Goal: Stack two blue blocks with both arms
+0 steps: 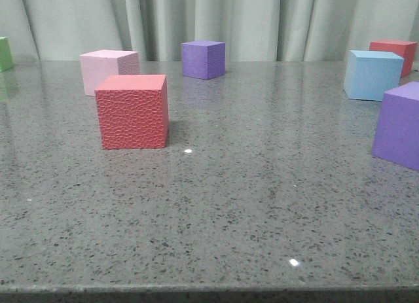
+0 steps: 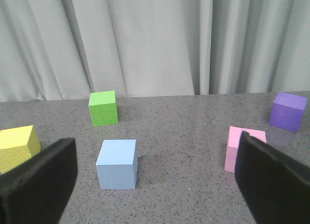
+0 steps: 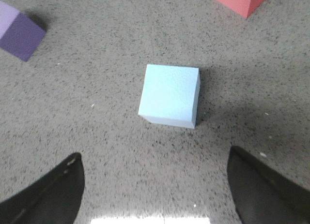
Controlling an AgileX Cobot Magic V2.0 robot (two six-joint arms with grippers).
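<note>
Left gripper [image 2: 155, 185] jaws apart, blue block [image 2: 116, 164] on worktop [image 2: 193, 146] ahead, near green cube [image 2: 103, 108]. Right gripper [image 3: 155, 195] jaws apart above second blue block [image 3: 169, 95], not touching.

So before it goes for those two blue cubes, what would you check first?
1. Left pincer open: ok, both fingers spread wide, nothing held.
2. Right pincer open: ok, nothing held.
3. Left blue cube ahead between the fingers: ok, standing alone on the table.
4. Right blue cube under the pincer: ok, roughly centred, slightly turned.
5. Room around each cube: ok, the green cube, pink cube and purple cube stand apart.
6. Where the stack will go: cannot tell.
</note>
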